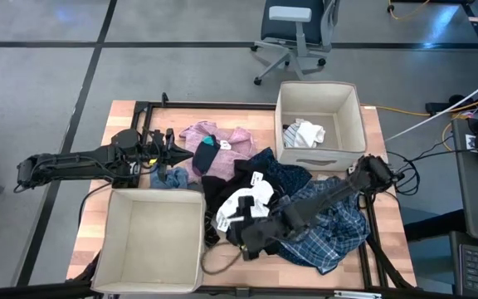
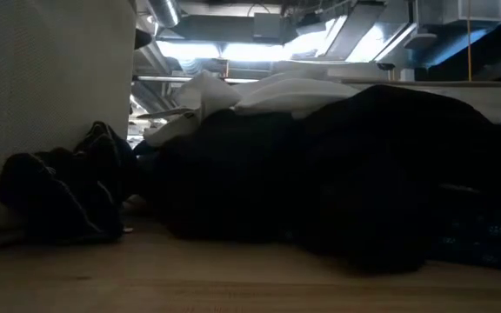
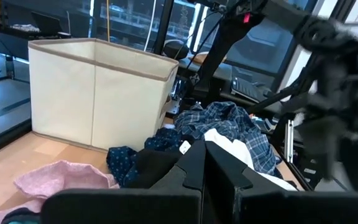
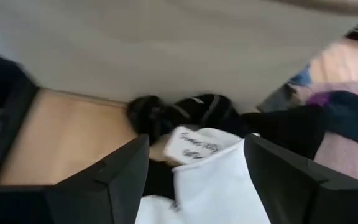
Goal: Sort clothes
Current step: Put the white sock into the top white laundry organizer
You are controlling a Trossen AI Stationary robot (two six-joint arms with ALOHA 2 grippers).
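Wooden worktop (image 1: 90,220) on a black frame, grey floor around it, an office chair (image 1: 293,33) beyond the far edge. The low view looks past the clothes into a room with ceiling lights and ducting.

Two beige fabric bins: one (image 1: 152,241) at the near-left corner with nothing visible inside, one (image 1: 319,124) at the far-right with a white-and-striped piece (image 1: 304,133) inside.

Clothes pile sits mid-worktop, running diagonally from far-centre toward the near-right corner. Pink patterned top (image 1: 218,149) is at the far end with a teal sock (image 1: 207,154) on it. Small denim item (image 1: 171,178) lies just beyond the near-left bin. Dark dotted piece (image 1: 280,176) is at the middle. Blue-white plaid shirt (image 1: 330,224) is spread toward the near-right corner. White cloth (image 1: 247,203) with a tag lies on black pieces (image 1: 218,195), with a striped sock (image 4: 197,111) against the near-left bin's wall.

Right gripper (image 1: 251,241) reaches across the plaid shirt, well above the near end of the pile beside the near-left bin. Its fingers (image 4: 104,180) are spread, the white cloth lies between them, and nothing is pinched.

Left gripper (image 1: 181,154) waits at the far-left part of the worktop, tips at the pink top's edge, fingers pressed together with nothing in them.
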